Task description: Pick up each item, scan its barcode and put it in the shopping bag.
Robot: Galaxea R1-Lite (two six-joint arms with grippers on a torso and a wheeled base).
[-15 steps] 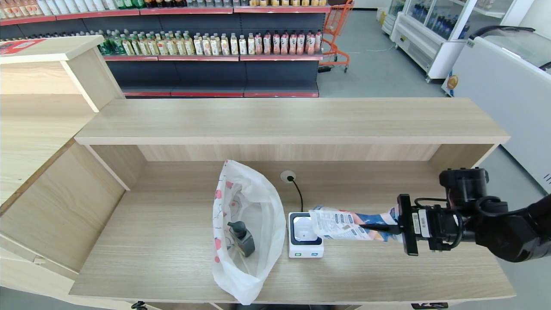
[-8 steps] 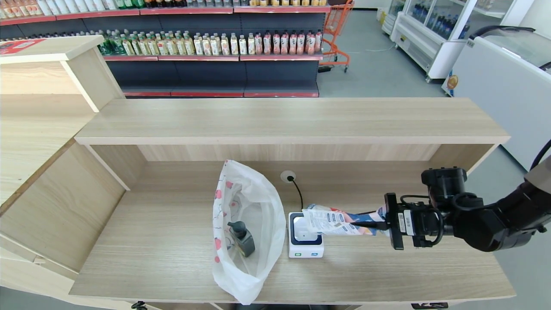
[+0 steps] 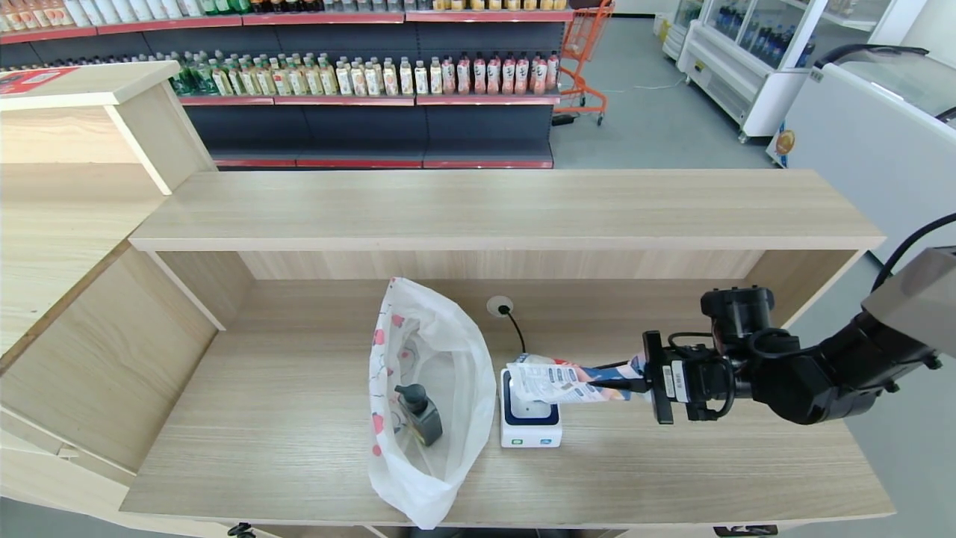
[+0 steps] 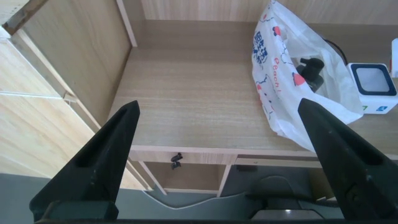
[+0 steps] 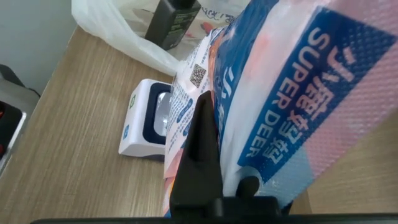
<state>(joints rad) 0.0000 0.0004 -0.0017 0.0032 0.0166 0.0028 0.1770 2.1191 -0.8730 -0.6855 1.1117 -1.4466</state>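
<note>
- We find the right gripper (image 3: 609, 379) clenched on a blue, pink and white printed plastic packet (image 3: 553, 381), held level above the counter.
- The packet's free end hangs over the white box scanner with a dark window (image 3: 530, 430); we cannot tell whether they touch.
- The scanner stands mid-counter, just beside the white plastic shopping bag with red and blue print (image 3: 463, 359), on its right-edge side.
- The bag lies open, reaching the front edge, with a dark pump bottle (image 3: 420, 415) inside.
- A black cable (image 3: 517, 332) runs from the scanner to a round port (image 3: 500, 305) near the back wall.
- The left gripper (image 4: 217, 112) hangs off the front left corner, fingers spread and holding nothing.
- The pale wood-grain counter (image 3: 284, 403) sits below a raised ledge (image 3: 508, 209).
- Behind are shop shelves of bottles (image 3: 373, 75), an orange trolley (image 3: 586, 52) and white freezers (image 3: 859, 127).
</note>
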